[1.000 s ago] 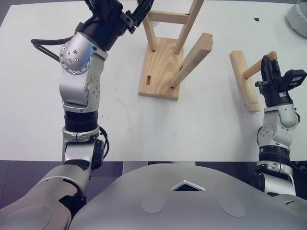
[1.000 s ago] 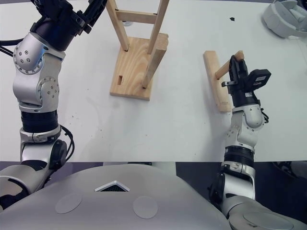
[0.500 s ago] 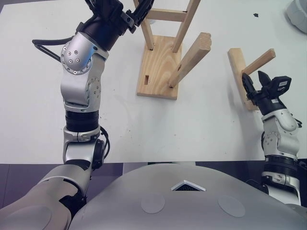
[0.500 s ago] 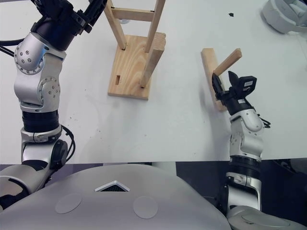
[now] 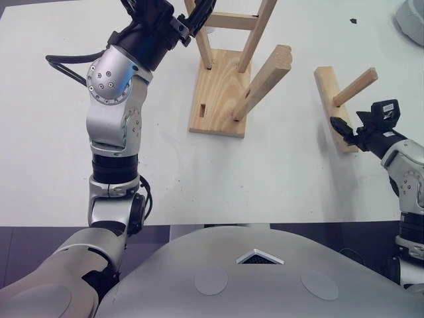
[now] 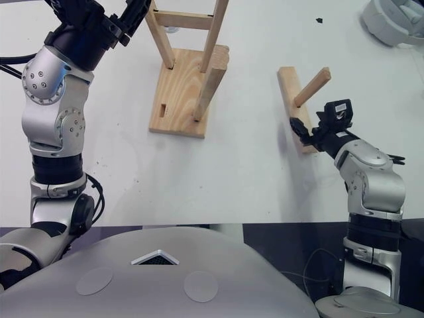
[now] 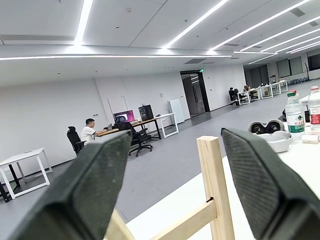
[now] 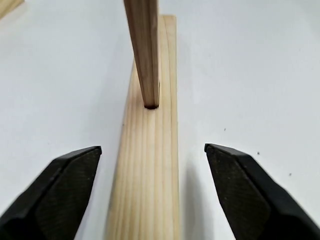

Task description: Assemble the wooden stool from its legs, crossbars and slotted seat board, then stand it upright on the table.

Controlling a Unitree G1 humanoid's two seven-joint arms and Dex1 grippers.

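The slotted seat board (image 5: 213,99) lies flat on the white table. Two legs joined by a crossbar (image 5: 230,21) stand in it, and a third leg (image 5: 266,78) leans in its slot. My left gripper (image 7: 175,134) is open at the far left leg, with nothing between its fingers (image 5: 199,12). A loose leg (image 5: 334,106) with a crossbar (image 5: 356,86) stuck in it lies to the right. My right gripper (image 8: 152,149) is open around that leg's near end (image 5: 342,127), touching nothing.
A white headset-like object (image 6: 392,20) sits at the far right corner. The table's front edge (image 5: 265,222) runs close to my body. Bare table lies between the seat board and the loose leg.
My right gripper has come off the loose leg's crossbar, opened, and gone down around the leg's near end. The left arm has stayed still.
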